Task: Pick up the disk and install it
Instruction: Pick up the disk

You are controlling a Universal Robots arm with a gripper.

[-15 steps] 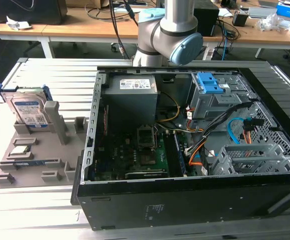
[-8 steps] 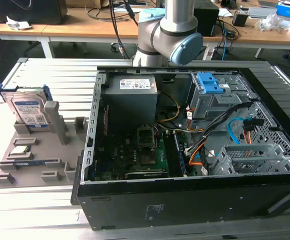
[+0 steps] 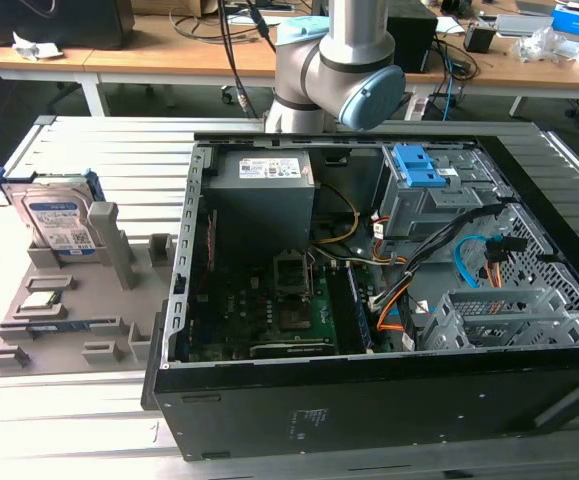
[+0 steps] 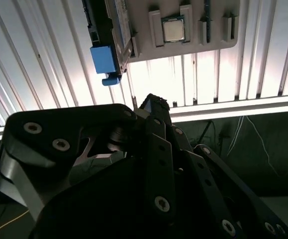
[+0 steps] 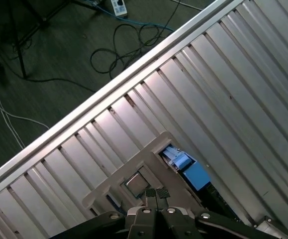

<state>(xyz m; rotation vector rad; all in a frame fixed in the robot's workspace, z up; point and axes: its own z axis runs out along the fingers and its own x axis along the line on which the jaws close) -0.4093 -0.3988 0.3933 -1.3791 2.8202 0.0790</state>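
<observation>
The disk (image 3: 57,218) is seen standing on edge in a slot of the grey holder (image 3: 69,310). The holder lies on the ribbed table (image 3: 99,150) at the exterior view's left. The disk's label is turned toward that camera, and it is kept well apart from the open case (image 3: 389,300). Inside the case, the bay (image 3: 419,175) with blue latches is set at the far side, just below the arm (image 3: 339,70).

In both wrist views the gripper (image 5: 156,193) is shown above the holder, with the disk's blue frame and a chip (image 5: 136,182) near its tip (the chip is seated in its own pocket, apart from the disk). The fingers (image 5: 150,192) are seen pressed together, and nothing is held between them. The disk is not touched by the gripper.
</observation>
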